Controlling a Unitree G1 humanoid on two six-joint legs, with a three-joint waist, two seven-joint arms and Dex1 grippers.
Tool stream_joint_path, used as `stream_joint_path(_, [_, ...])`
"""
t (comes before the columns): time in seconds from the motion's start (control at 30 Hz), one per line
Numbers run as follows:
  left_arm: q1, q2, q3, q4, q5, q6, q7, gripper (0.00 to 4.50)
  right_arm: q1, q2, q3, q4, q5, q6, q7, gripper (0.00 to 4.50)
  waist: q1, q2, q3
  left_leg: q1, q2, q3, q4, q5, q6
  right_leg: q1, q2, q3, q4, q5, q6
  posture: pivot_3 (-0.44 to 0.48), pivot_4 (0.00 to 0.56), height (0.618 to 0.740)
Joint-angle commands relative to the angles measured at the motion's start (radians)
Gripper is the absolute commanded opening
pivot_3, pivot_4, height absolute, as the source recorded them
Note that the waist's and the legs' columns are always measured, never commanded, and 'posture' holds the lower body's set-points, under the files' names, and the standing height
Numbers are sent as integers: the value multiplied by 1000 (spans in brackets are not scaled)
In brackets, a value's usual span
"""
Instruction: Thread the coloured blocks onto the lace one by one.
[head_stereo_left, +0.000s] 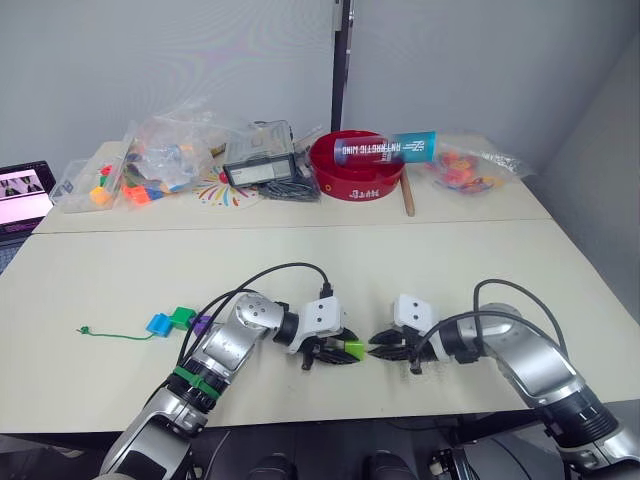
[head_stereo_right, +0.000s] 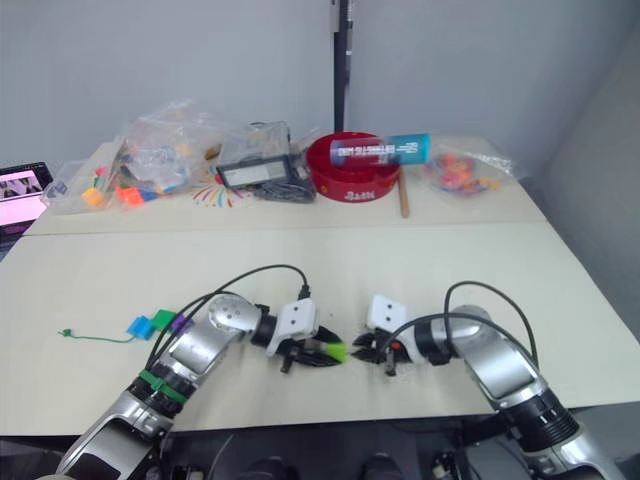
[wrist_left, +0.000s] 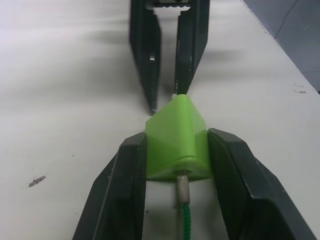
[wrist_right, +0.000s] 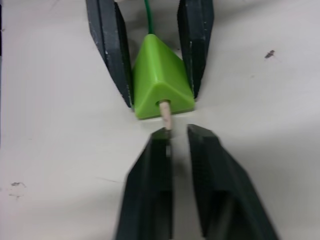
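Observation:
My left gripper (head_stereo_left: 345, 351) is shut on a light green block (wrist_left: 177, 137), low over the table near its front edge. The green lace (wrist_left: 186, 220) enters the block from behind, and its pale stiff tip (wrist_right: 166, 117) pokes out of the front hole. My right gripper (wrist_right: 179, 132) faces it, open by a narrow gap, with one fingertip touching the pale tip. The lace trails left across the table to a knot (head_stereo_left: 85, 330). A blue block (head_stereo_left: 159, 323), a dark green block (head_stereo_left: 182, 316) and a purple block (head_stereo_left: 200, 324) sit together on the lace.
Along the back of the table are clear bags of toys (head_stereo_left: 170, 150), a black device (head_stereo_left: 260, 155), a red bowl (head_stereo_left: 355, 178) with a bottle (head_stereo_left: 385, 148) across it, a wooden stick (head_stereo_left: 407, 197) and another bag (head_stereo_left: 465, 165). A laptop (head_stereo_left: 22, 195) stands at far left.

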Motion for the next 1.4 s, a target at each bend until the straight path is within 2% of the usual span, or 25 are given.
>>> stream_joint_path(0.03, [2, 17, -13, 16, 23, 4, -11, 1356, 5, -1, 8, -16, -2, -2, 4, 0, -1, 0, 0, 0, 0, 0, 0, 0, 0, 0, 0, 0, 0, 0, 0, 0, 150, 740])
stream_joint_path(0.33, [8, 49, 6, 6, 18, -3, -19, 1356, 3, -4, 12, -15, -11, -10, 9, 0, -6, 0, 0, 0, 0, 0, 0, 0, 0, 0, 0, 0, 0, 0, 0, 0, 150, 740])
stream_joint_path(0.67, [35, 167, 56, -28, 2, -8, -42, 1356, -14, 0, 17, 9, -17, -31, 18, 0, -12, 0, 0, 1, 1, 0, 0, 0, 0, 0, 1, 0, 1, 0, 0, 0, 150, 740])
stream_joint_path(0.87, [31, 160, 59, -39, -4, 5, -33, 1356, -35, 31, 17, 3, -8, -16, -1, 0, -13, 0, 0, 1, 2, 0, 0, 0, 0, 0, 1, 0, 1, 0, 0, 0, 150, 740])
stream_joint_path(0.97, [25, 147, 49, -41, -4, 7, -33, 1356, -45, 41, 22, -12, -4, 0, -3, 809, -9, 0, 0, 1, 1, 0, 0, 0, 0, -1, 1, 0, 1, 0, 0, 0, 150, 740])
stream_joint_path(1.17, [25, 145, 47, -41, -4, 5, -38, 1356, -85, 87, 58, 10, -30, 2, -30, 2854, -9, 0, 0, 1, 1, 0, 0, 0, 0, -1, 1, 0, 1, 0, 0, 0, 150, 740])
stream_joint_path(1.4, [23, 147, 47, -39, -2, 5, -42, 1356, -132, 157, 126, 88, -86, -19, -49, 2861, -9, 0, 0, 1, 1, 0, 0, 0, 0, -1, 1, 0, 1, 0, 0, 0, 150, 740])
